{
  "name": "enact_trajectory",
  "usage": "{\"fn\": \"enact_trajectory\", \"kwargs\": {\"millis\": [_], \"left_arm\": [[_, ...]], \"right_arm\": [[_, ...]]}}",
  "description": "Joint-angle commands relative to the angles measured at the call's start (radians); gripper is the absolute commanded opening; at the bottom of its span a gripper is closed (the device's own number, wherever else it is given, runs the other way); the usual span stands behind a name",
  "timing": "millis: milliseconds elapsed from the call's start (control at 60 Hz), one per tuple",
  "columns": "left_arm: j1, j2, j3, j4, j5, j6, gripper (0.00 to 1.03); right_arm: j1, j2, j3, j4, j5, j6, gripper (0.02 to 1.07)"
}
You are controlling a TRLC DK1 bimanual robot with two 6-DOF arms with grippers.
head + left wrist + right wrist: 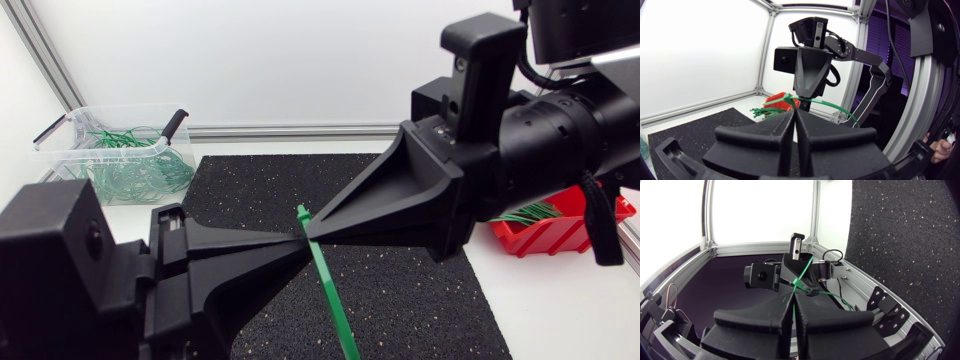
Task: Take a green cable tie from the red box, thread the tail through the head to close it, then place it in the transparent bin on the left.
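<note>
- one green cable tie (330, 295) is out of the red box (575, 232) and hangs in the air over the black mat (420, 290) at mid-table, where the two arms' tips meet.
- the left gripper (295, 245), fingers pressed together, appears to pinch the tie near its head. the right gripper (312, 232), likewise clenched, grips the strap just beside it, tip almost against tip.
- by this showing the pick is done and the threading is in hand.
- whether the tail has entered the head cannot be made out, because the fingertips crowd the spot in every view.
- in the wrist views the strap bends away from the pinch in an arc, perhaps a loop forming, but it is too thin to follow.
- left to do: close the tie, then carry it to the transparent bin (75, 165) at the far left, which already holds a heap of green ties.
- the tie's lower end runs off the head view's edge, and the right arm hides most of the red box.
</note>
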State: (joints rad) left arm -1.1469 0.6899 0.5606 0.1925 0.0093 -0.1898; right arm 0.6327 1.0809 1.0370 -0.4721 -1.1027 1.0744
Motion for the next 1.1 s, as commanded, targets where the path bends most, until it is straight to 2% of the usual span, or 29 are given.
{"fn": "enact_trajectory", "kwargs": {"millis": [0,117,283,417,533,600,1083], "left_arm": [[-0.010,-0.004,-0.022,0.032,0.020,0.032,0.04],[-0.001,-0.007,-0.028,0.032,0.018,0.039,0.04],[0.010,-0.012,-0.033,0.025,0.018,0.047,0.04],[0.010,-0.020,-0.041,0.019,0.018,0.055,0.04],[0.012,-0.026,-0.044,0.013,0.017,0.067,0.04],[0.012,-0.032,-0.047,0.008,0.011,0.078,0.04],[0.015,-0.039,-0.071,-0.004,-0.002,0.242,0.04]], "right_arm": [[-0.014,0.001,-0.009,0.003,0.030,0.029,0.15],[-0.011,-0.013,-0.012,0.007,0.030,0.027,0.25],[-0.014,-0.032,-0.012,0.010,0.027,0.018,0.26],[-0.014,-0.039,-0.009,0.012,0.024,0.010,0.33],[-0.030,-0.035,-0.011,0.010,0.015,-0.004,0.33],[-0.037,-0.035,-0.011,0.010,0.012,-0.007,0.39],[-0.051,0.080,0.026,0.003,0.000,-0.211,0.39]]}}
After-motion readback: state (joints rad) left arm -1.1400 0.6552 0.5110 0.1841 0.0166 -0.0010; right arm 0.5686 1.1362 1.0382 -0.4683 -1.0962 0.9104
